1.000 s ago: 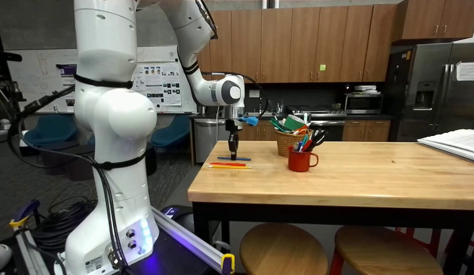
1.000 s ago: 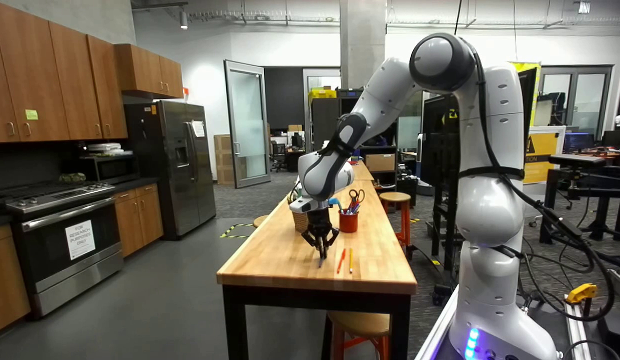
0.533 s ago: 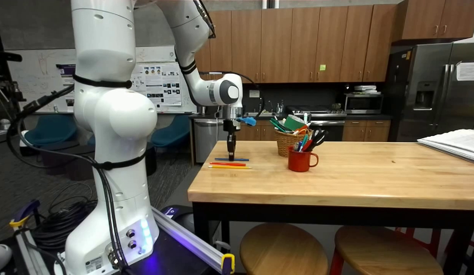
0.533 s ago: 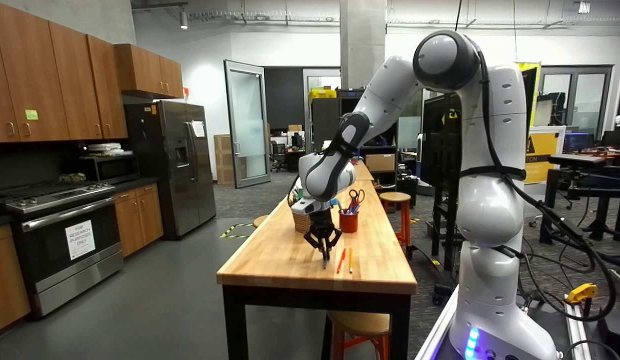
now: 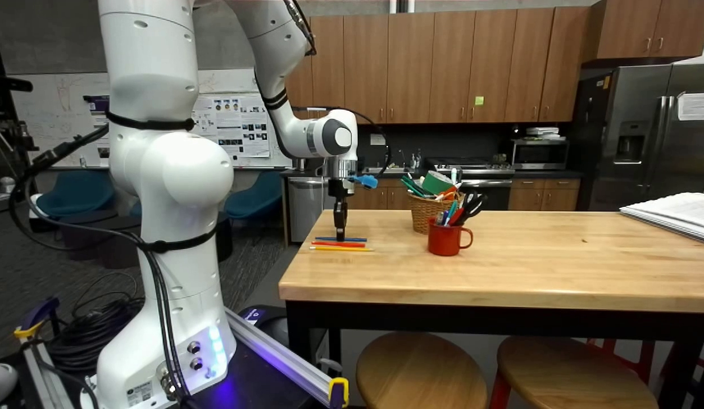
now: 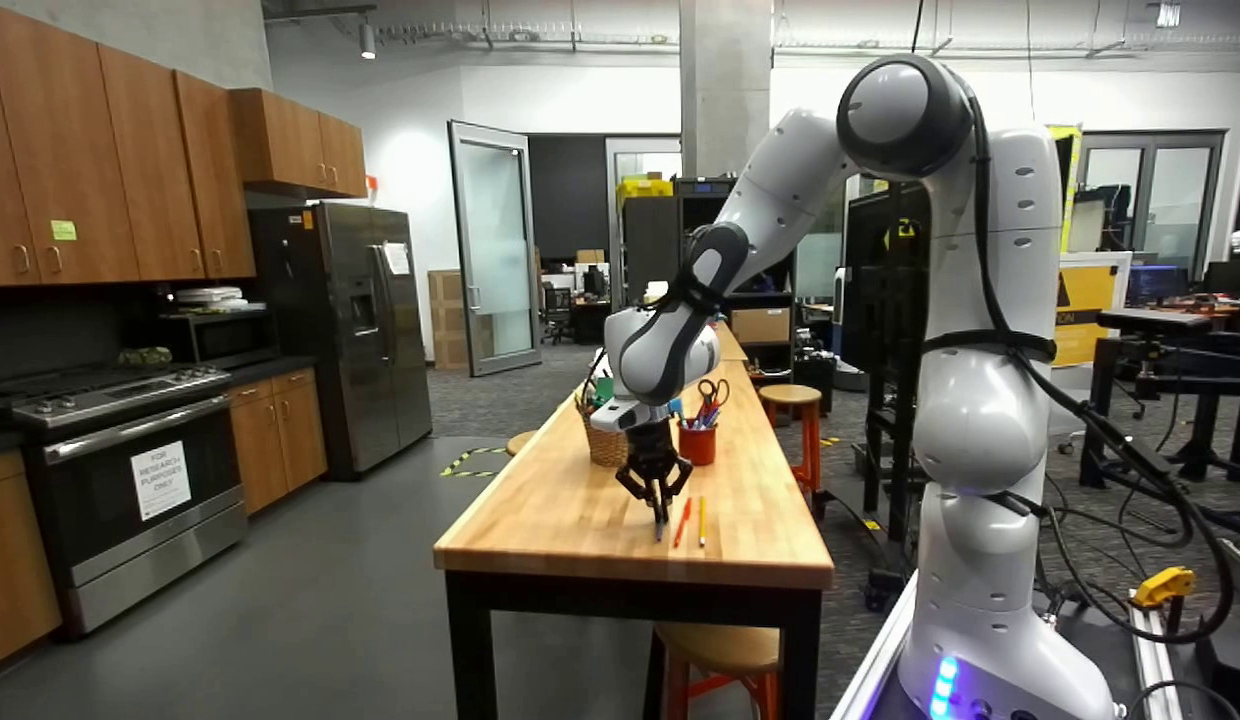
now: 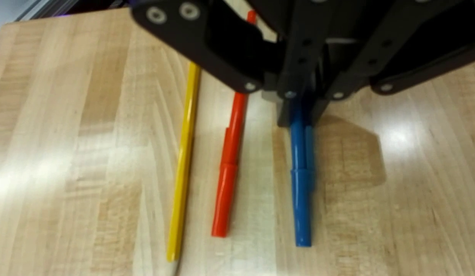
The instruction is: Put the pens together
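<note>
Blue pen [image 7: 300, 180], gripped by jaws, now nearer red pen [image 7: 228, 168] (nine o'clock, wrist view); we judge grouping almost done.

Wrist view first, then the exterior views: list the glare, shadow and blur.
Wrist view: white glare on the wooden tabletop, left and right; a dark patch, likely the shadow of the gripper, beside the blue pen, whose right edge looks smeared. Both exterior views: the light strip on the robot base shines blue; no strong blur.
</note>
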You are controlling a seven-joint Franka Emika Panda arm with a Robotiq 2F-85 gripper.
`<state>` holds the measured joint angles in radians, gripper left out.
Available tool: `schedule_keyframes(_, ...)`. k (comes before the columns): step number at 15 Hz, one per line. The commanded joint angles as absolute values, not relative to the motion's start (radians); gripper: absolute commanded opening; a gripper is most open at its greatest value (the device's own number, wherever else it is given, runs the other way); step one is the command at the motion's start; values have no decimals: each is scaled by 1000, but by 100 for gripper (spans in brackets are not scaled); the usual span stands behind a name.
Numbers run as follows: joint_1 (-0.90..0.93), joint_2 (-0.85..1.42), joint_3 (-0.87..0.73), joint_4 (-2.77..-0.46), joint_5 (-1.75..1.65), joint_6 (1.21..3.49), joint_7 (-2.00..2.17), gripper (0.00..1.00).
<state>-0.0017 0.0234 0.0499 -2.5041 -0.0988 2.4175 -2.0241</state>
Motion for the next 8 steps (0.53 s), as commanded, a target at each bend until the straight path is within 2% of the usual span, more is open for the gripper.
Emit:
schedule_keyframes(1, 4, -29, 39, -2549, -108, 2430, -2015, 2)
schedule_keyframes(8, 4, -36, 34, -2563, -104, 2435, -2010, 2)
